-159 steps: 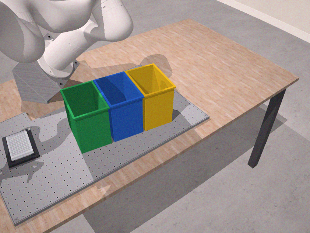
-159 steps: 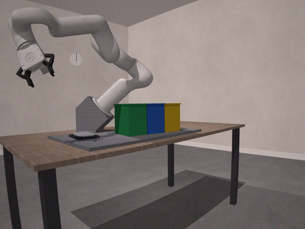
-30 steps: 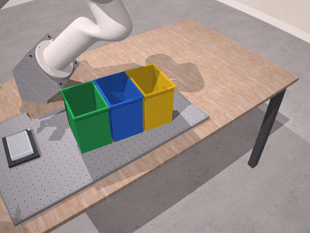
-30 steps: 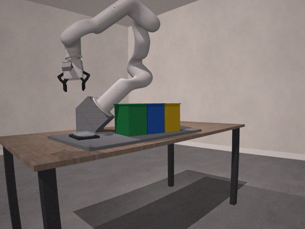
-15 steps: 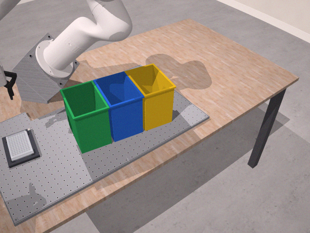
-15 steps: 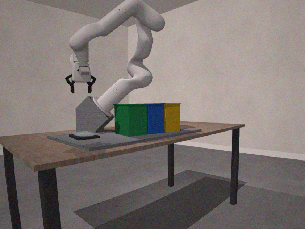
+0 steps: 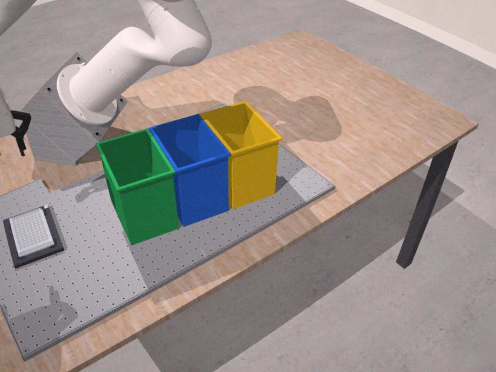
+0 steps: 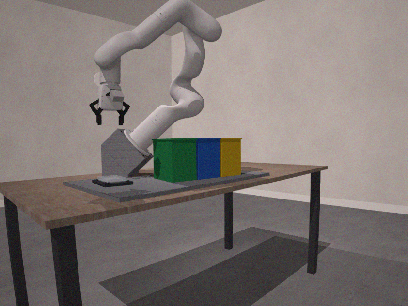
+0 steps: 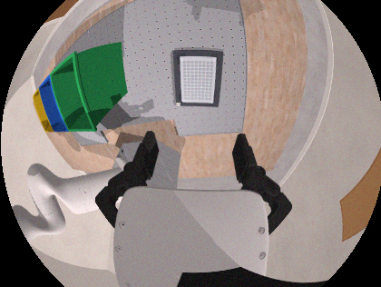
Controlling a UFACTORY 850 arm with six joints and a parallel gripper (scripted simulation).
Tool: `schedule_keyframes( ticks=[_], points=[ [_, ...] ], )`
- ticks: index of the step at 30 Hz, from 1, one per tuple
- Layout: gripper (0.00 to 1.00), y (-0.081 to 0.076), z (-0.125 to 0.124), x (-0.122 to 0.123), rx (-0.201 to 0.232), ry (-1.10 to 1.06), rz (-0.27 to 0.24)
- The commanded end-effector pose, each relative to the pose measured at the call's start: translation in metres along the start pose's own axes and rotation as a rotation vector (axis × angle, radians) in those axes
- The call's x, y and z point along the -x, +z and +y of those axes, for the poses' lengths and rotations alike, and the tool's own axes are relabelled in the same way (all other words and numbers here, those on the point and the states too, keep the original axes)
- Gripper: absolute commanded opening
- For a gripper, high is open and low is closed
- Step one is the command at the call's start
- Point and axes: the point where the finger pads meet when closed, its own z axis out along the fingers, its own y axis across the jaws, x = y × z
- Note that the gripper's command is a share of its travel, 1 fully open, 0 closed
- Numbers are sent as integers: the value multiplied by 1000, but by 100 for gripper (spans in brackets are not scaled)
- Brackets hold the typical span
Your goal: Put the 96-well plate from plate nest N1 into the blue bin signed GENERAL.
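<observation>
The white 96-well plate (image 7: 31, 231) lies flat in the black plate nest (image 7: 33, 236) at the left end of the grey perforated baseplate (image 7: 120, 236). It also shows in the wrist view (image 9: 198, 78) and in the exterior view (image 8: 111, 179). The blue bin (image 7: 198, 168) stands upright between the green bin (image 7: 140, 183) and the yellow bin (image 7: 252, 153). My gripper (image 8: 109, 121) is open and empty. It hangs high above the table, over the area of the nest, fingers pointing down. In the wrist view the gripper (image 9: 194, 152) frames bare table and part of the grey wedge base, well short of the plate.
The three bins stand side by side, touching, in a row on the baseplate. The arm's grey wedge base (image 7: 56, 132) sits behind the green bin. The signs on the bins face away from the top and exterior views.
</observation>
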Motion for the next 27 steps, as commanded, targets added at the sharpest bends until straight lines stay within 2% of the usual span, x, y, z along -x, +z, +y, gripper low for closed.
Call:
schedule_keyframes(
  ticks=[1, 27],
  points=[
    [100, 3, 0, 0, 1, -1, 0],
    [100, 41, 0, 0, 1, -1, 1]
  ],
)
